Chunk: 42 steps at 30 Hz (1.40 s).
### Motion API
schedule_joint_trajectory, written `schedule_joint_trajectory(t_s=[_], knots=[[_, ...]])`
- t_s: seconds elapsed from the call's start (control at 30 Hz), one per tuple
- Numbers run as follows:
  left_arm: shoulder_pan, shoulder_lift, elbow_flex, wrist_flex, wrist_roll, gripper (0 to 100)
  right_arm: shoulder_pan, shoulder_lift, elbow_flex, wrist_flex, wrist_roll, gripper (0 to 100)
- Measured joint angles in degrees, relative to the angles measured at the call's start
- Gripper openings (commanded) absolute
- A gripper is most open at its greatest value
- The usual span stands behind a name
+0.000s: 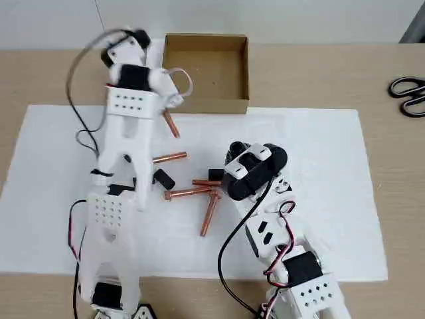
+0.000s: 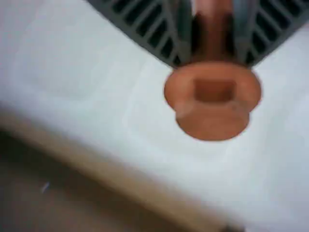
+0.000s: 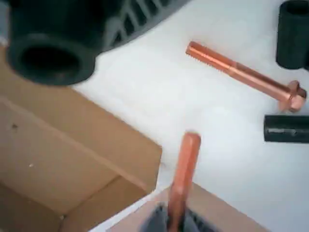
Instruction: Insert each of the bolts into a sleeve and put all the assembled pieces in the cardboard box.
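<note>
Each bolt (image 1: 170, 157) copper, each sleeve (image 1: 164, 179) black, cardboard box (image 1: 206, 104) brown, sheet (image 1: 319, 166) white

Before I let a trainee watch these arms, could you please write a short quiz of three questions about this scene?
1. Choose one: what does the left claw hold? A) a screwdriver B) a copper bolt C) a nut
2. True or false: the scissors lie inside the cardboard box.
3. Fill in: the right claw holds a black ____.
Key: 1 B. 2 false, the scissors lie on the wooden table, away from the box. 3 sleeve.
</note>
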Motion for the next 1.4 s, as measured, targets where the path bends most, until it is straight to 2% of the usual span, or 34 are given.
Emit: schedule_joint_trajectory(t_s=[0.13,0.23,0.4,0.57,0.73,1.0,1.13,1.23,1.4], knots=[[-0.3,-8.9,-1.5,0.0,-9.1,1,0.0,-0.1,0.3,-0.4,0.0,0.3],[0.1,-18.2,2.2,0.0,-14.9,1,-0.1,-0.5,0.3,-0.4,0.0,0.4],[4.2,-38.0,19.7,0.0,-16.7,1,-2.5,-0.7,2.9,-2.6,0.0,0.4],[12.5,-58.4,39.8,-2.5,-16.8,1,-4.4,-0.6,7.1,-13.8,4.7,0.4],[14.7,-75.7,59.5,-20.2,-16.8,1,-4.2,-0.7,10.3,-23.8,8.4,0.4],[19.3,-101.0,103.2,-59.2,-17.1,1,-4.3,-0.6,13.4,-28.8,8.6,0.4],[24.8,-113.7,124.4,-78.3,-23.6,1,-4.7,-0.7,13.4,-29.2,8.6,0.4],[26.5,-121.1,135.1,-84.0,-27.3,1,-4.6,-0.7,13.4,-29.2,8.6,0.4],[27.0,-127.5,142.4,-85.9,-28.2,1,-4.6,-0.7,13.4,-29.2,8.6,0.4]])
